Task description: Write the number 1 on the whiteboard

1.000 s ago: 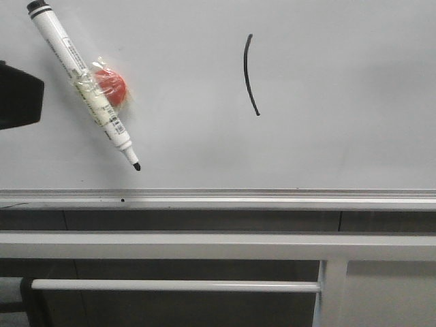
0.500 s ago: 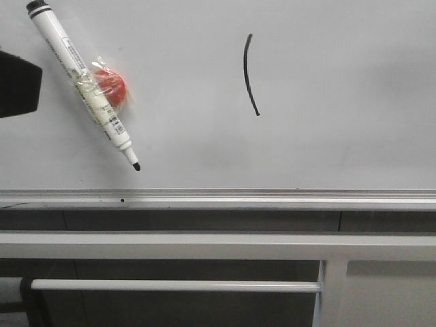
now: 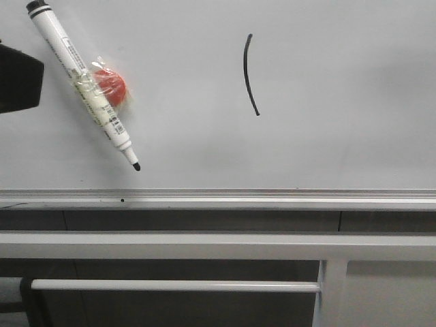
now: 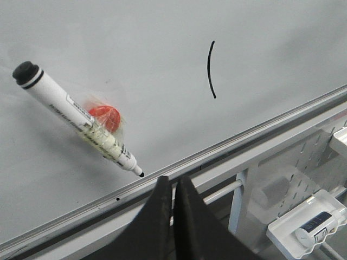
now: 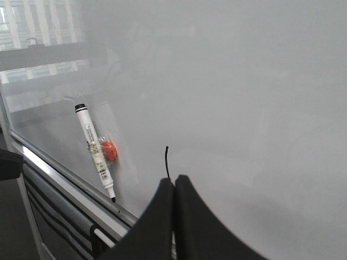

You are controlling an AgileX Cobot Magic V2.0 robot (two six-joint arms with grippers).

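Whiteboard (image 3: pixel 327 136): number 1 (image 3: pixel 249 75) stroke near-vertical, slightly curved, bottom trending right.

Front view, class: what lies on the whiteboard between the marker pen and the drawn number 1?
A red round object, beside the pen: it and bare whiteboard separate the marker pen from the number 1, shown in the front view.

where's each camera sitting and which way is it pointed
Front: faces the whiteboard head-on; stroke, taped marker, rail; a dark robot part at the left edge.
Left wrist: low, angled up at the board; shut left pincer in the foreground.
Right wrist: looks obliquely along the board; shut right pincer.
All three share the stroke, marker and red magnet.
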